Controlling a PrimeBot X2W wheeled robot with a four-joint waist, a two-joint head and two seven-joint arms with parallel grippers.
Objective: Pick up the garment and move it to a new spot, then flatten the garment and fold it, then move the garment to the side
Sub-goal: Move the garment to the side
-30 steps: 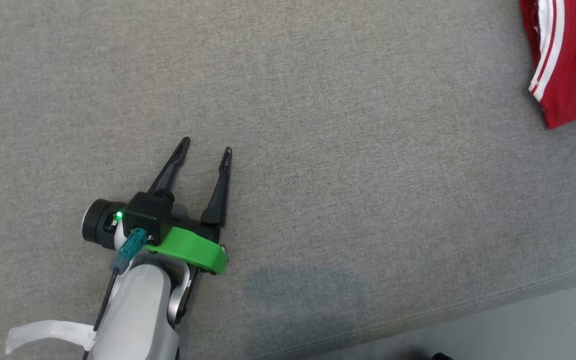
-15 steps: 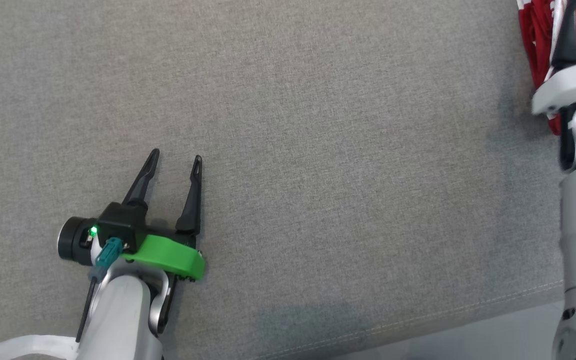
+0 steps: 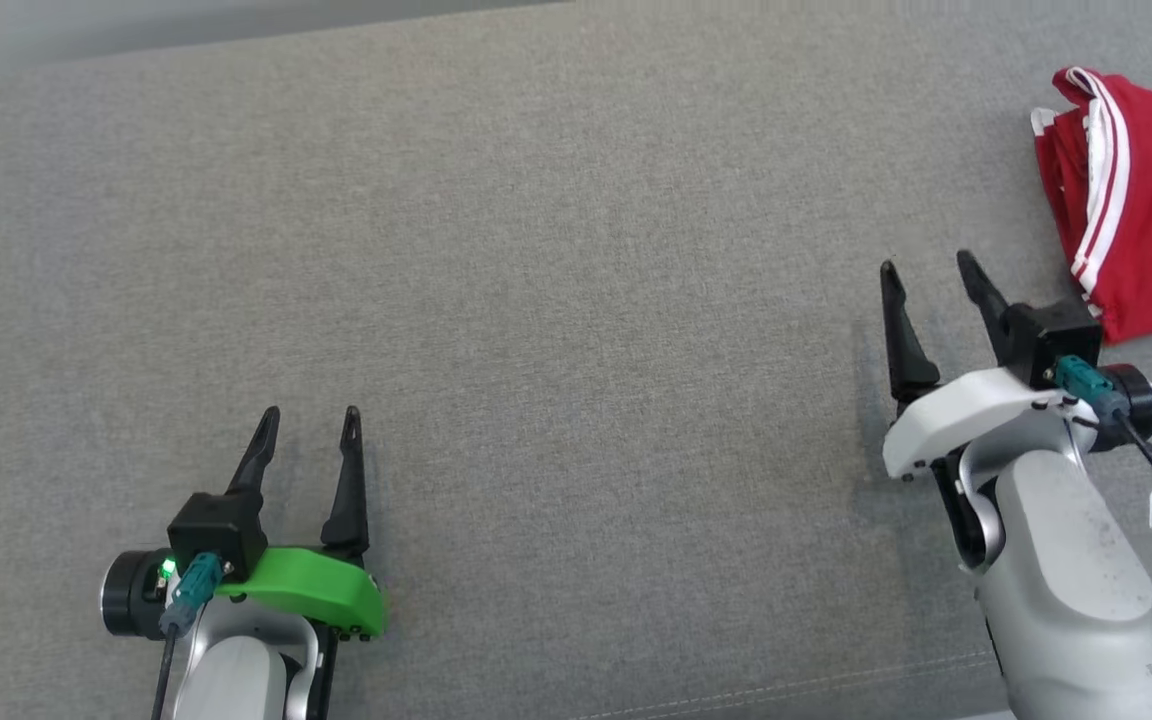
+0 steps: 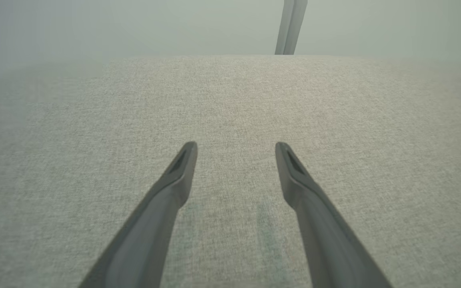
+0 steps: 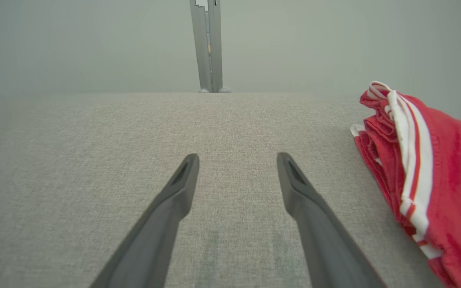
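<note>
The garment [image 3: 1141, 200] is red with white stripes, folded in a pile at the far right of the grey fabric surface; it lies at the right of the right wrist view as the garment [image 5: 430, 176]. My right gripper [image 3: 926, 268] stands open just left of it, apart from the cloth, with nothing between its fingers [image 5: 310, 200]. At the lower left, my left gripper [image 3: 309, 415] is open over bare fabric, its fingers [image 4: 174, 184] empty.
The grey upholstered surface [image 3: 576, 300] stretches wide between the two arms. Its far edge [image 3: 236, 40] runs along the top, with a pale wall beyond. A metal post [image 5: 208, 44] stands past the far edge. A seam [image 3: 786, 685] marks the near edge.
The head camera has tilted, so the whole view shifted. My right arm has drawn back from the garment, which stays on the surface. The left arm has moved a little and risen slightly.
</note>
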